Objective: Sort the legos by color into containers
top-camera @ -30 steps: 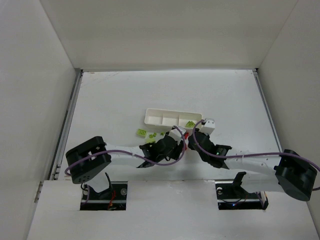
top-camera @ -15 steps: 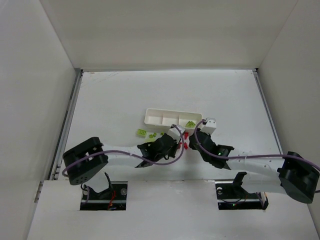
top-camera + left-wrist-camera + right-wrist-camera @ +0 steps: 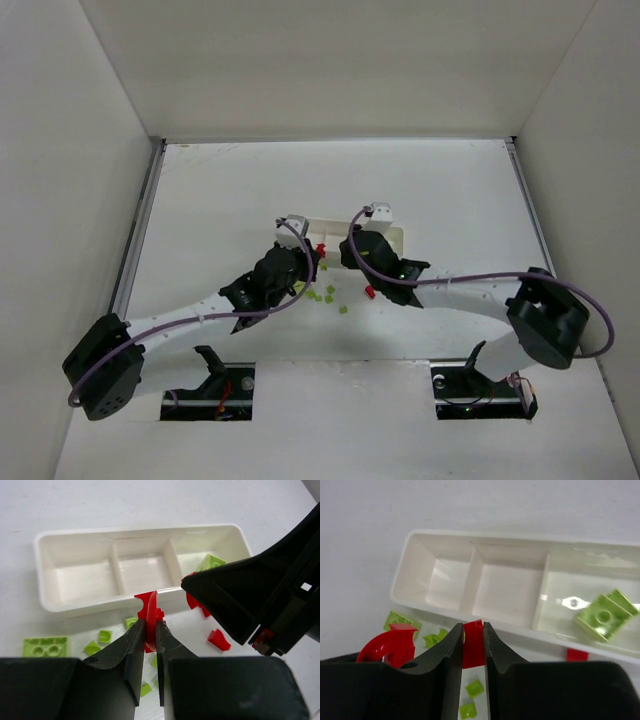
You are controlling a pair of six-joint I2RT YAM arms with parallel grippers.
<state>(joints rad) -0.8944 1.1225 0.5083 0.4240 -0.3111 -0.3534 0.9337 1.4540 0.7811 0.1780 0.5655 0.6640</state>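
Note:
The white three-compartment tray (image 3: pixel 75 600) lies just beyond both grippers. Its left and middle compartments are empty, and a lime-green lego (image 3: pixel 605 617) lies in the right one. My left gripper (image 3: pixel 150 625) is shut on a red arch-shaped lego (image 3: pixel 150 611), held above the table at the tray's near wall. My right gripper (image 3: pixel 473 627) is shut on a small red lego (image 3: pixel 473 642), close beside the left one. In the top view the left gripper (image 3: pixel 312 252) and right gripper (image 3: pixel 345 255) cover most of the tray (image 3: pixel 397 238).
Loose lime-green legos (image 3: pixel 328 295) lie on the table in front of the tray, with a green plate (image 3: pixel 45 646) to the left. Loose red legos (image 3: pixel 218 639) (image 3: pixel 577 655) lie near the tray's right part. The right gripper's body (image 3: pixel 250 595) crowds the left wrist view.
Both grippers have moved away from the bases up to the tray's near wall, each carrying a red lego. The left arm has stretched out and the loose green legos are now uncovered.

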